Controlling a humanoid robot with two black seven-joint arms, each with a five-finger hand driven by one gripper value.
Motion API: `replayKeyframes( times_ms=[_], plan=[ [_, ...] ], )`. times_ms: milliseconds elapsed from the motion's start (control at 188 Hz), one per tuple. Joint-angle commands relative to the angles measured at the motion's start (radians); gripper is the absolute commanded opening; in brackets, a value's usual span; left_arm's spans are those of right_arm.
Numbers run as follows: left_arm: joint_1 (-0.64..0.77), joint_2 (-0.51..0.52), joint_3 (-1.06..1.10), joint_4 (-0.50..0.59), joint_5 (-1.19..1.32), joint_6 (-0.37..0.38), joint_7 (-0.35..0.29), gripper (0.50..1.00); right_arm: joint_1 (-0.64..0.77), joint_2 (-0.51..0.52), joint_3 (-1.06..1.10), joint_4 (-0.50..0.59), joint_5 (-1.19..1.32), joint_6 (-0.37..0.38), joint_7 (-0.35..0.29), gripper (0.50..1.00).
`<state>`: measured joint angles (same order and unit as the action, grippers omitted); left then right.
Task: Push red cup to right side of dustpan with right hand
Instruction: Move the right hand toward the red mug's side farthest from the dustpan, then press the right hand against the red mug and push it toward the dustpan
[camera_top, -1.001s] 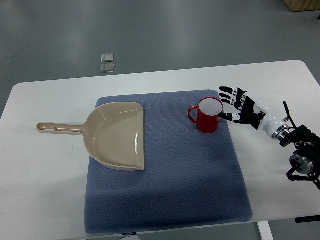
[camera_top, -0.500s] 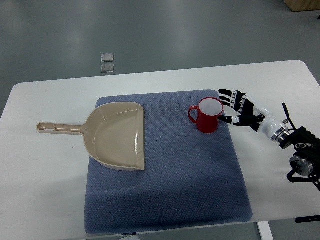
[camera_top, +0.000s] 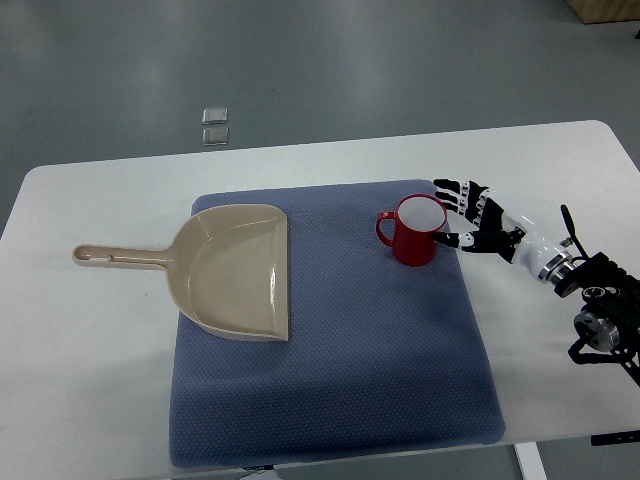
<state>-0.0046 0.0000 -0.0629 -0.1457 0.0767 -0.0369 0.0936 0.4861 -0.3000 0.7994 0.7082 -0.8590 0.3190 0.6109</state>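
No writing is legible anywhere. The red cup (camera_top: 416, 233), white inside, stands upright; the right hand (camera_top: 478, 222) sits beside it, fingers (camera_top: 447, 187) released.

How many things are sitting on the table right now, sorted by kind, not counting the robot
Red cup: 1
Beige dustpan: 1
Blue mat, under both: 1
Total: 3 things on the white table. The right hand is beside the cup, fingers spread, holding nothing.
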Motion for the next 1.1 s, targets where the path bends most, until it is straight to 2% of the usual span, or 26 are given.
replayKeyframes(
  times_ms=[0, 1097],
  plan=[
    [0.000, 0.000, 0.000, 0.000, 0.000, 0.000, 0.000, 1.000, 0.000, 0.005, -0.003, -0.001, 0.000, -0.001, 0.000, 0.930],
    [0.000, 0.000, 0.000, 0.000, 0.000, 0.000, 0.000, 1.000, 0.014, 0.088, -0.035, -0.013, -0.003, -0.046, 0.000, 0.930]
  ],
)
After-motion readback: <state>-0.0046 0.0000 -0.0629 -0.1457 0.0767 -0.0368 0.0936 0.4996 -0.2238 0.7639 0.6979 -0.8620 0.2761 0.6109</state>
